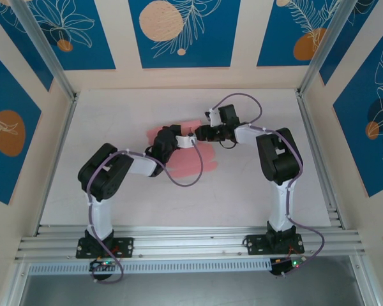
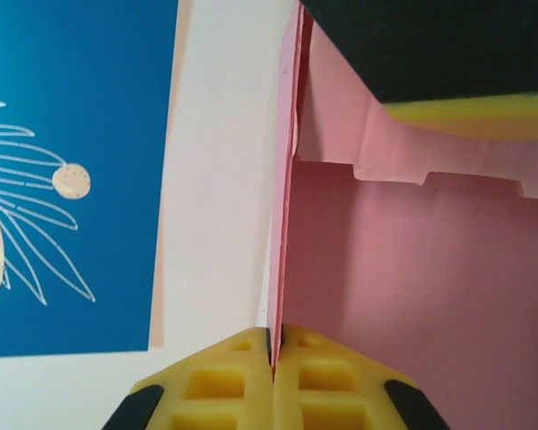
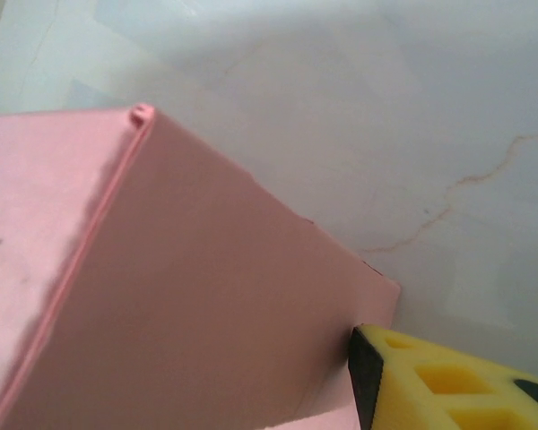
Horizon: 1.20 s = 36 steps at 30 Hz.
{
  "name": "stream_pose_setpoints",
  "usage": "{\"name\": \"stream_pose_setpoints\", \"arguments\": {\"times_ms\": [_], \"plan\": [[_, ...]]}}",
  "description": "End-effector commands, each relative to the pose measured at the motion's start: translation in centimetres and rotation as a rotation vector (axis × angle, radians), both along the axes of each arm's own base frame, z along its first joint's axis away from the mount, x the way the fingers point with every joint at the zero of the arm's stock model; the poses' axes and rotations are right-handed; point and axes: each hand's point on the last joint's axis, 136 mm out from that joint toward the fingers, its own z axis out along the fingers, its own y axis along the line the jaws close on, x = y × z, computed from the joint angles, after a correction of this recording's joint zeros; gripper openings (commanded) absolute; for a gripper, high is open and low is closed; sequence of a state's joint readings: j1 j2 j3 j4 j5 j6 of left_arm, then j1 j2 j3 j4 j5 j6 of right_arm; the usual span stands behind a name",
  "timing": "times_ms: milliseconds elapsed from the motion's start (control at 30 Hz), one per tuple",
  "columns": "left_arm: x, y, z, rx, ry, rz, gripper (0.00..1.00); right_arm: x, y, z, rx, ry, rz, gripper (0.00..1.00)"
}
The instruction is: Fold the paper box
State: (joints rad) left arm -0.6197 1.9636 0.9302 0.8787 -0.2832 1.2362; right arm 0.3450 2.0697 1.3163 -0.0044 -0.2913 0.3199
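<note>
The salmon-pink thin-card paper box [image 1: 190, 160] sits near the middle of the pale counter [image 1: 242, 191], between my two arms and half formed. My left jaws are clenched on one of its side walls [image 2: 287, 179]. Their yellow ribbed pads [image 2: 233, 390] meet with only the thickness of the card between them, and the wall runs edge-on straight away from them. I judge that this pinch is there to hold the wall upright and to anchor the light card against sliding on the smooth counter while the other arm works. From the left wrist I see the pink floor of the box and, across its far end, a flap with notched tabs [image 2: 430, 152]. A black and yellow finger [image 2: 448, 54] of my right arm sits over the flap, seemingly pushing it inward toward its fold. From the right wrist, one yellow pad [image 3: 448, 385] lies just beside the corner of an outer panel [image 3: 206, 296], near a doubled edge. Its partner is hidden, but my right jaws are half open, not gripping, though I cannot tell whether they are moving. The card carries no print, brand or lettering that I can read. The blue wall panel [image 2: 72, 179] beyond has only white leaf outlines and orange discs.
</note>
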Motion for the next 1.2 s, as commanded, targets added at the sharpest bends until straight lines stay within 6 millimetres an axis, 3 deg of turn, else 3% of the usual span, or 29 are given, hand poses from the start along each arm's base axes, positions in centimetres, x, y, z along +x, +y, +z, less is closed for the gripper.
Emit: {"name": "stream_pose_setpoints", "arguments": {"times_ms": [0,267,500,933,1067,1167], "plan": [[-2.6,-2.5,-2.6,0.005,0.126,-0.152,0.00,-0.4,-0.7,0.8,-0.029,-0.048,-0.027,0.51],[-4.4,-3.2,-2.2,-0.021,0.156,-0.195,0.00,-1.6,-2.0,0.8,-0.055,-0.078,-0.074,0.51],[-4.8,-3.9,-3.0,-0.016,0.184,-0.208,0.00,-0.9,-2.2,1.0,-0.120,-0.136,-0.130,0.50],[-4.4,-4.0,-2.6,-0.051,0.187,-0.192,0.01,-0.2,-2.2,1.1,-0.249,-0.218,-0.248,0.20],[-4.1,-3.6,-0.6,-0.122,0.166,-0.152,0.19,-0.3,-2.5,0.9,-0.276,-0.209,-0.269,0.17],[-4.1,-3.1,2.3,-0.229,0.153,-0.114,0.30,-0.6,-2.8,0.9,-0.285,-0.201,-0.282,0.14]]}}
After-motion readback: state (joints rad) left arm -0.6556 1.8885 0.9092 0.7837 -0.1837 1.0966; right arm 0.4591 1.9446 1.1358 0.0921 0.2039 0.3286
